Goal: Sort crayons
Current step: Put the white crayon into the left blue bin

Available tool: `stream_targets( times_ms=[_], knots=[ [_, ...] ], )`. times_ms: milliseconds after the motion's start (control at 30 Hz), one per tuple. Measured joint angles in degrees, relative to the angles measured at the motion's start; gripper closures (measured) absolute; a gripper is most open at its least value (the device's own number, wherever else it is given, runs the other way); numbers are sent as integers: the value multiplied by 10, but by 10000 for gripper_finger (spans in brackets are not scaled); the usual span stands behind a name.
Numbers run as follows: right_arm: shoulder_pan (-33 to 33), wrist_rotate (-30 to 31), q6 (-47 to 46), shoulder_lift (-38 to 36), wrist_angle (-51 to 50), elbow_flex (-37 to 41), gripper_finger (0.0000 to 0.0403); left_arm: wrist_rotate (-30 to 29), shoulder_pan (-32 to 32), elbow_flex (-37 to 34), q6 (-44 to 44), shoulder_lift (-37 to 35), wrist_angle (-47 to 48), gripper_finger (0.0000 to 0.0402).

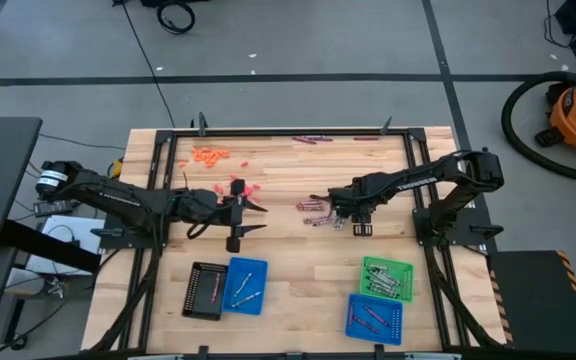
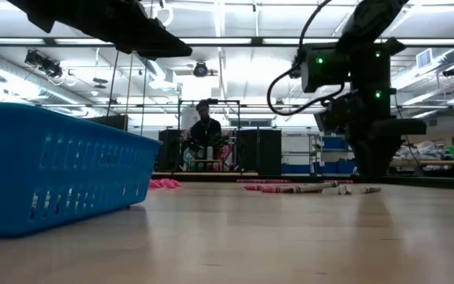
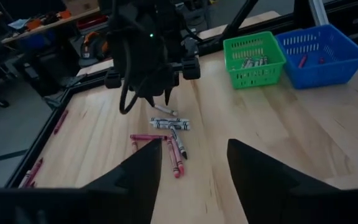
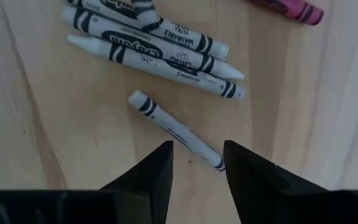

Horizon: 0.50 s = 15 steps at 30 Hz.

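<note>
Your pale wooden tabletop (image 1: 298, 270) carries both arms. Left pincer (image 1: 251, 217) hangs spread, empty, left of centre. Right pincer (image 4: 197, 163) stands spread over a white crayon (image 4: 176, 130) beside the central crayon cluster (image 1: 316, 208).

**Readable print: crayon wrappers and right arm**

In the right wrist view, the white crayons (image 4: 157, 53) lying side by side on the wooden table (image 4: 36, 124) carry dark print on their paper wrappers. The brand "Crayola" reads on the wrappers, and one wrapper also bears small lettering that looks like "ULTRA WASHABLE". The single white crayon (image 4: 174, 129) lying apart has print too small to make out. The word "TROSSEN" can be read on the right arm in the high view.
</note>
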<state>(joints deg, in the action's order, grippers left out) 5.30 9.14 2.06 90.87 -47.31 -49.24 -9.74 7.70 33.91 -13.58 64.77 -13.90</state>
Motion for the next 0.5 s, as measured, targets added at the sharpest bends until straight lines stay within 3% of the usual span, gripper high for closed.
stream_targets(
  times_ms=[333,500],
  knots=[
    [19,-41,11,-5,57,60,256,0,0,0,-2,0,1,207],
    [19,-48,5,-4,55,61,296,0,0,0,-2,0,2,207]
  ],
)
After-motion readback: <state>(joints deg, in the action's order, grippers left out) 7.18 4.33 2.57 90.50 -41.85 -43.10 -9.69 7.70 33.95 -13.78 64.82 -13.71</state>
